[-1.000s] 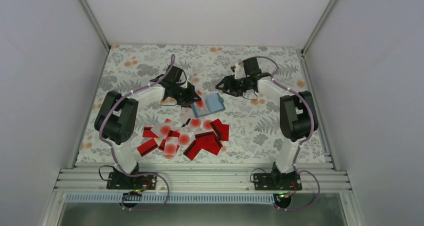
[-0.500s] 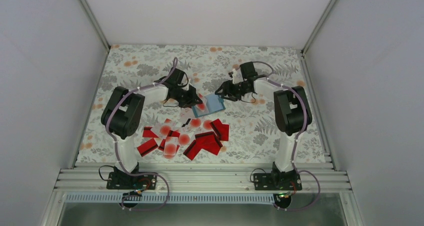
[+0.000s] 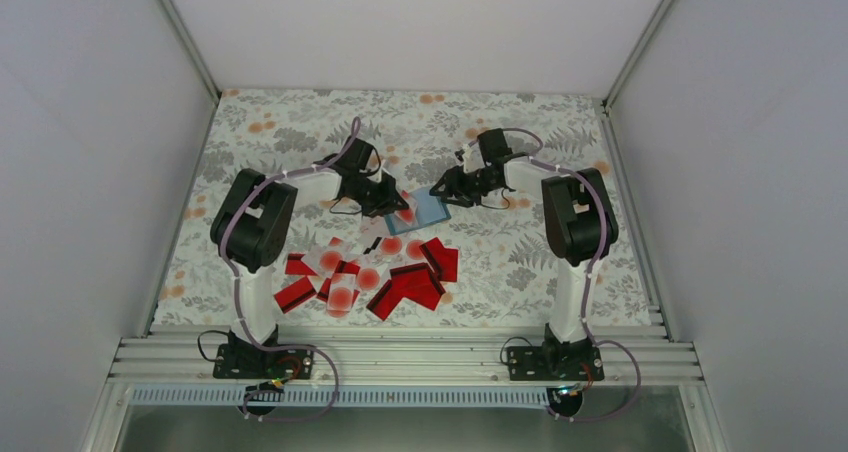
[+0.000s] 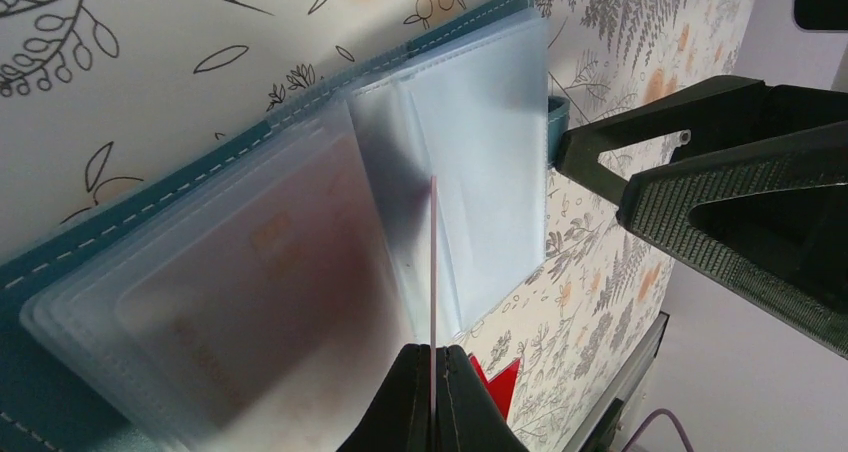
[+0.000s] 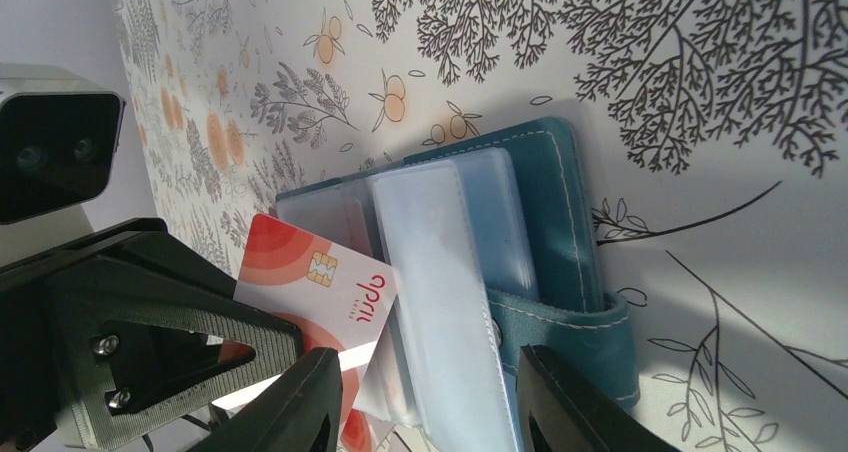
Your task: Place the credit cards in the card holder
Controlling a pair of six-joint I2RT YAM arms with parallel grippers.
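Note:
The teal card holder (image 3: pixel 430 210) lies open on the floral table, its clear sleeves fanned out (image 4: pixel 300 262) (image 5: pixel 540 222). My left gripper (image 3: pixel 393 204) (image 4: pixel 432 357) is shut on a white card with a red spot (image 5: pixel 320 272). The left wrist view shows this card edge-on (image 4: pixel 432 262), its far end at the sleeves. My right gripper (image 3: pixel 446 190) (image 5: pixel 430 402) is open, and its jaws straddle the sleeve edges and the clasp tab (image 5: pixel 585 332). The other red and white credit cards (image 3: pixel 385 272) lie in a loose pile nearer the bases.
Aluminium rails (image 3: pixel 400 357) run along the near edge by the arm bases. White walls enclose the table on three sides. The two grippers sit close together over the holder, and the right gripper's fingers (image 4: pixel 720 172) show in the left wrist view.
My right gripper has moved down to the holder's right edge. My left gripper has moved down with the card, to the holder's sleeves.

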